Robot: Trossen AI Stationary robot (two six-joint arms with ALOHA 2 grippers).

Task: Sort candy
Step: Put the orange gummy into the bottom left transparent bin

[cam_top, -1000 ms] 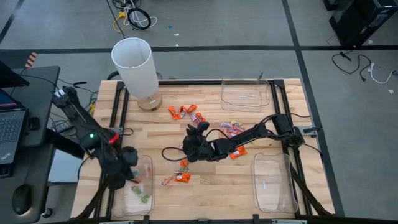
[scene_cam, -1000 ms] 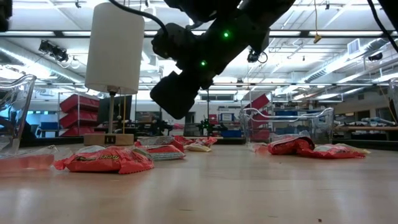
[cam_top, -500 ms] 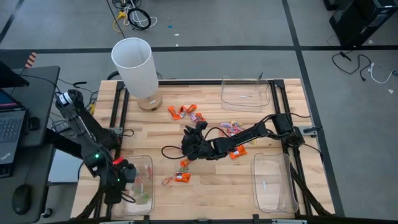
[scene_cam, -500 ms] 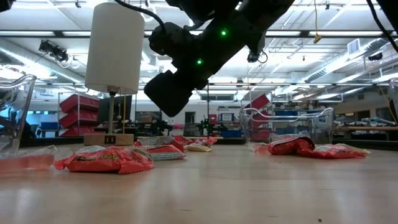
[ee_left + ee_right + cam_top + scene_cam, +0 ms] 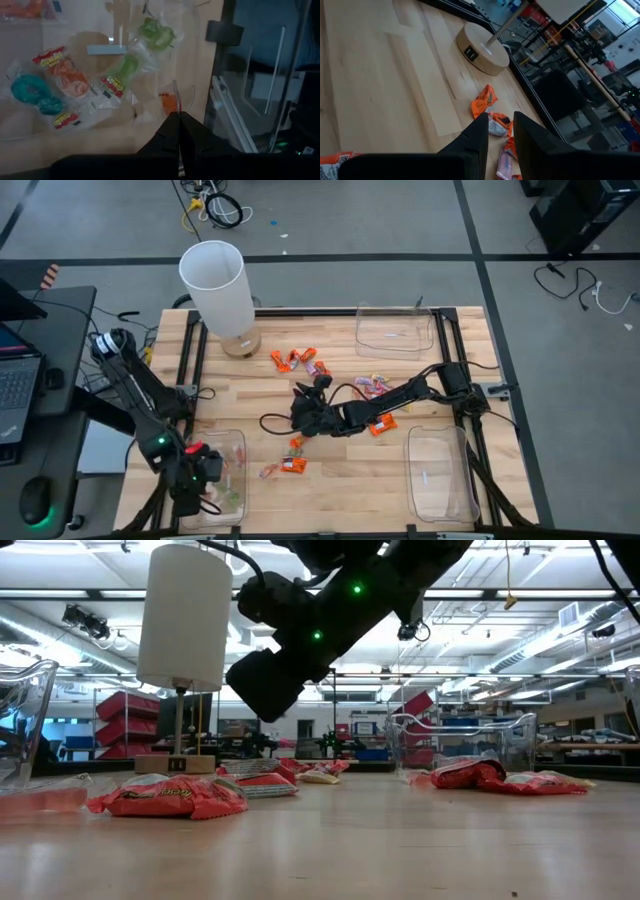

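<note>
— Where was the candy on the table (image 5: 340, 485)?

— Mostly loose mid-table: an orange cluster (image 5: 296, 360) beside the lamp (image 5: 217, 290), more near my right claw (image 5: 300, 416). A few pieces (image 5: 65, 82) lay in the near-left tray (image 5: 237, 442).

— And your claws?

— My left claw (image 5: 178, 120) hung over that tray, fingers pressed together, holding a small orange candy by its wrapper. My right one hovered mid-table, slightly spread, empty.

Lamp (image 5: 214, 285) at desk (image 5: 330, 490) rear-left; candy (image 5: 297, 360) scattered mid-desk; trays: rear-right (image 5: 394, 330), front-right (image 5: 438, 475), front-left (image 5: 226, 480) holding candy; left tool (image 5: 200, 480) over it.
</note>
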